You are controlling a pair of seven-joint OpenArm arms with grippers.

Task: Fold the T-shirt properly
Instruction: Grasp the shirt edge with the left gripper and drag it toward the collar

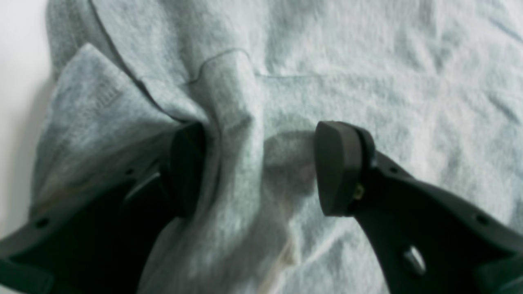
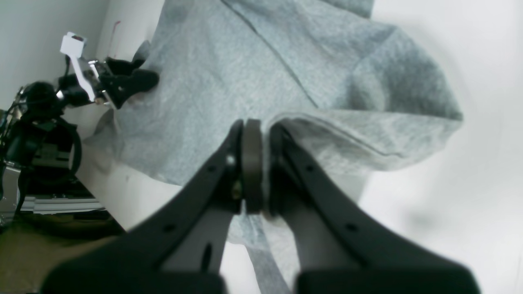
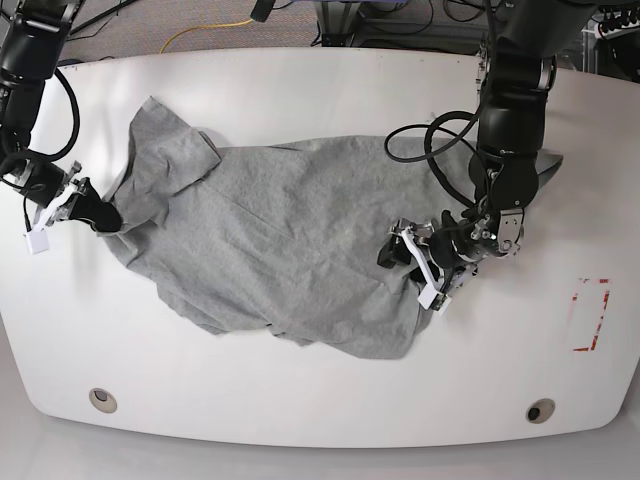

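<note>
Across the white table (image 3: 240, 400) sprawls the grey T-shirt (image 3: 290, 235), the biggest thing on it, plain side showing and rumpled, one sleeve-like flap folded back on itself near the table's far edge, on the base view's left. Next in size come the two black arms. On the base view's right, the left gripper (image 1: 259, 169) is down at the shirt with its fingers apart, a raised ridge of cloth running between them, nearer one finger than the other. At the shirt's opposite end, the right gripper (image 2: 257, 167) has its fingers together, clamped on a pinch of the shirt's edge. Smaller still are red marks (image 3: 591, 314) on the tabletop and two round holes (image 3: 102, 400) near its front corners.
</note>
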